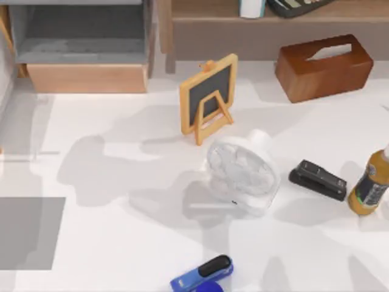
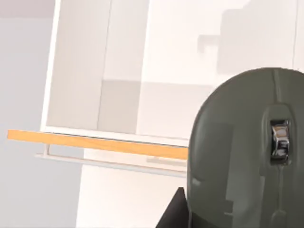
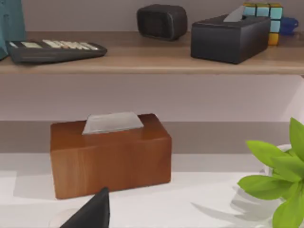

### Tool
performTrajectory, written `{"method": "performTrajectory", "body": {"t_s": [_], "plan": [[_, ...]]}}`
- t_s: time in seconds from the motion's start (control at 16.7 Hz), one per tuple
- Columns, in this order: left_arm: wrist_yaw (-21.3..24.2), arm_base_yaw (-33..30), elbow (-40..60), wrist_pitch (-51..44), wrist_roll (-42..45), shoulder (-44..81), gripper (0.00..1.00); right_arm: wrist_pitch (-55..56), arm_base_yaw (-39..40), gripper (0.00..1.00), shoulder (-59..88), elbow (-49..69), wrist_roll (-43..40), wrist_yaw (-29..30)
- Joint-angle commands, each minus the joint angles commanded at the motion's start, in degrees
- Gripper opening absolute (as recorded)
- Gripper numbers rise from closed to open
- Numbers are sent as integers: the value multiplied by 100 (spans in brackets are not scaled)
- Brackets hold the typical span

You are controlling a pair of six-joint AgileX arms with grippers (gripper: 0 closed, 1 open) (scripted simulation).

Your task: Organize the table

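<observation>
Biggest worry for me is the left gripper [image 2: 176, 213]: it looks clamped on a grey-green mouse [image 2: 247, 156] that sits right up against the wrist camera. That shell is smooth, rounded and a bit glossy, with a chrome scroll wheel, so it's the kind of shape that could squirt out of a pinch and drop. The right gripper [image 3: 92, 213] is low over the bench [image 1: 121, 243], facing the wooden tissue box [image 1: 324, 67]. I honestly can't tell whether it's released or clenched. The bench itself is the broad, plain white top running under everything in the top view, in front of the brown shelf. Its middle and right side are crowded, so a wide sweep could clip the little chalkboard easel [image 1: 208, 97]. It has a light wood frame, a matte dark slate and thin legs, and I'd guess it tips easily. The white round fan [image 1: 242, 172] just beside it has a slotted plastic grille. The amber bottle [image 1: 371, 182] at the right edge is tall, slick and leaning, so it could roll. The black stapler [image 1: 317, 180] and the blue stapler [image 1: 202, 275] are low, hard and blocky, and look pretty safe.
</observation>
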Motion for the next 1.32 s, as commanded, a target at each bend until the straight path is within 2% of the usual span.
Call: {"method": "performTrajectory", "body": {"t_s": [0.66,1.32], "plan": [[289,-538,-2102,878,-281,-886,0,0,0,100,0,0,0,0],[924,-1050,-5078,1924,-1074,-958,0,0,0,100,0,0,0,0]]}}
